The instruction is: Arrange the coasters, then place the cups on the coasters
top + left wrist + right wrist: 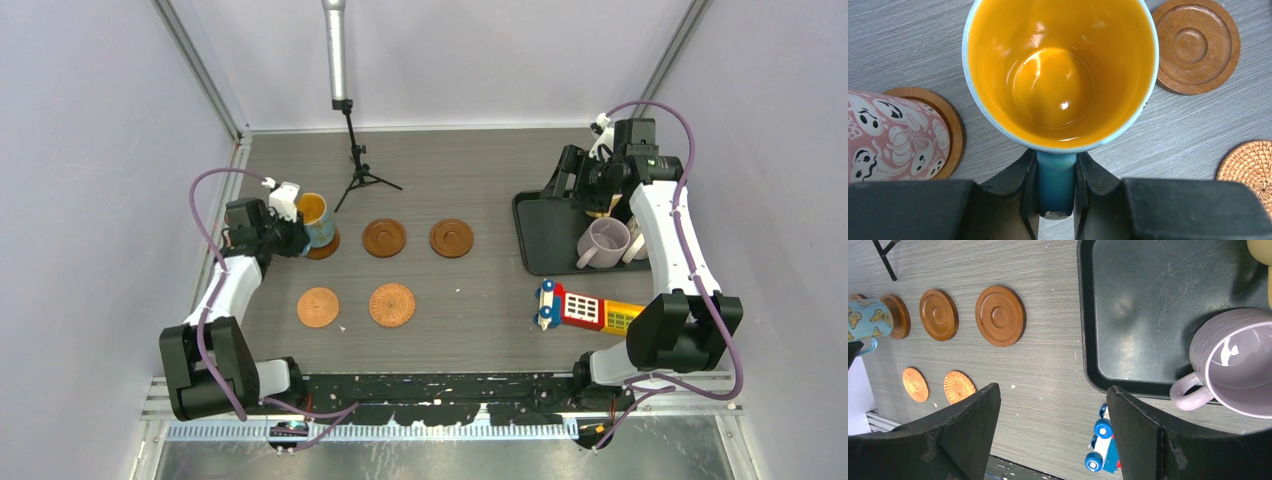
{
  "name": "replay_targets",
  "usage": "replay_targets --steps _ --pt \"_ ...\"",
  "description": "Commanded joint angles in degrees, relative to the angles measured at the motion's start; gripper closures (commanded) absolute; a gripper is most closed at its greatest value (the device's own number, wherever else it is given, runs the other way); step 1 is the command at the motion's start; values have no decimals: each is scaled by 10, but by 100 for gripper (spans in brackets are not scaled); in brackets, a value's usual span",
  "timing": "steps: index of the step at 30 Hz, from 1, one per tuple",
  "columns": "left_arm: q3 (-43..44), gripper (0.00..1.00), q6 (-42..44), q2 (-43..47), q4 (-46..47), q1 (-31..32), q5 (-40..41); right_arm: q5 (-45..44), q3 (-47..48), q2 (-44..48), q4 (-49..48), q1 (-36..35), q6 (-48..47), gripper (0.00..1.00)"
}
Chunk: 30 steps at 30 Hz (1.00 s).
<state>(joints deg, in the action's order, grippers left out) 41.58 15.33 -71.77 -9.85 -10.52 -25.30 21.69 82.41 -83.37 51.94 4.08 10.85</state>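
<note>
My left gripper [292,236] [1056,167] is shut on the handle of the blue cup [314,219] [1060,75] with the orange inside. The cup is upright over a dark coaster [326,248]; I cannot tell whether it rests on it. A pink cup [893,135] stands on another coaster [953,125] beside it. Two dark coasters [384,238] [452,238] and two woven coasters [318,307] [392,305] lie bare. My right gripper [588,195] [1053,390] hangs open above the tray's edge, holding nothing. The lilac cup [605,243] [1238,360] stands in the tray.
The black tray [545,235] [1138,315] lies at the right, with a yellowish cup [1260,250] at its far side. A colourful toy with wheels [585,308] lies in front of it. A small black tripod [358,175] stands at the back.
</note>
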Motion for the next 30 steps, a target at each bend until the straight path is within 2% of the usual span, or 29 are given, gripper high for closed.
replay_targets --steps 1,17,20,23,28,30 --pt "3 100 19 10 89 -2 -19 -10 5 16 -7 -3 -8 18" --pt "10 98 26 -38 92 -2 1 -11 1 12 -12 -3 -7 17" --pt "7 90 39 -28 82 -2 2 -13 3 13 -12 -3 -9 17" --pt "4 72 57 -13 63 -2 -1 -15 4 14 -9 -3 -13 17" --pt "7 51 61 19 20 -2 15 -4 6 12 -2 -3 -25 17" --pt "8 47 63 32 3 -2 24 3 9 12 2 -3 -34 17"
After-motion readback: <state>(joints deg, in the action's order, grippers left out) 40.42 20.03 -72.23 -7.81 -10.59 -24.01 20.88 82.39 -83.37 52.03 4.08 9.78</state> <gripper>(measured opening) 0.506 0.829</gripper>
